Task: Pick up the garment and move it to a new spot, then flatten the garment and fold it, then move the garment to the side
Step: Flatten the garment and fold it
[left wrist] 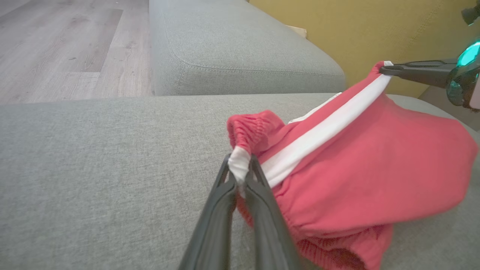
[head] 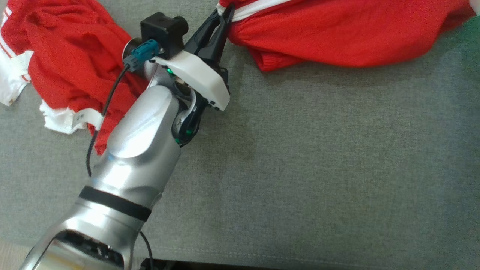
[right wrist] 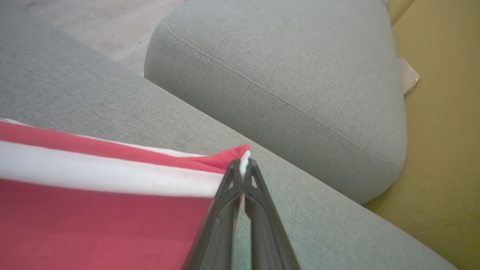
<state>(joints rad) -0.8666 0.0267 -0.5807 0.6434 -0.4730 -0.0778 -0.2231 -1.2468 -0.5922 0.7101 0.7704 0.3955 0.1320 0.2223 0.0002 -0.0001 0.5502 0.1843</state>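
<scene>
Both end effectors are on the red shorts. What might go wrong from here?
1. Left end effector and right end effector pinch only the white stripe edge of the shorts, at the very tips; tension might pull it free.
2. The left forearm and its cable hang over the jersey; moving might drag it.

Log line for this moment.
left fingers: shut on red elastic-waisted garment with white stripe | right fingers: shut on same stripe | red-and-white shirt: crumpled on grey fabric sofa

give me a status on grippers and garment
Left gripper and right gripper both shut on red shorts, stretched between them. Jersey crumpled on sofa, not gripped. Left forearm over its edge.
</scene>
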